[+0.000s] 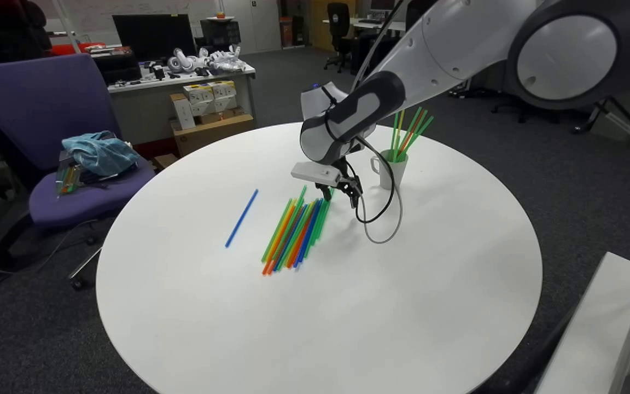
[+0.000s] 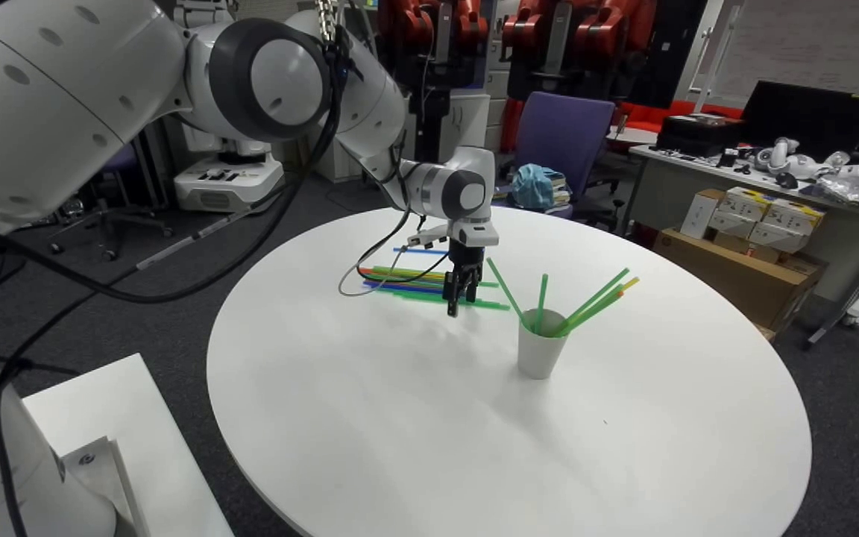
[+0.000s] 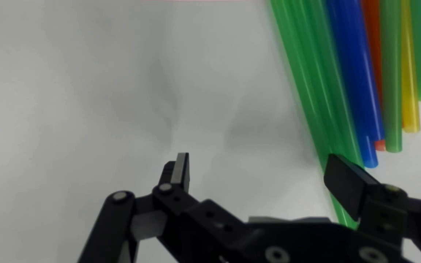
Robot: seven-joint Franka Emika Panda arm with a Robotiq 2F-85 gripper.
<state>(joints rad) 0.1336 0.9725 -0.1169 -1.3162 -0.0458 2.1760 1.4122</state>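
Gripper (image 3: 258, 162), fingertip (image 3: 344, 184) over green straws (image 3: 320, 91)

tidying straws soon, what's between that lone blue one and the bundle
An exterior view shows only bare white tabletop between the lone blue straw and the straw bundle.

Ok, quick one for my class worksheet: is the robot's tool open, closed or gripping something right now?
Tool: open, holding nothing, its jaws spread wide close to the green straws.
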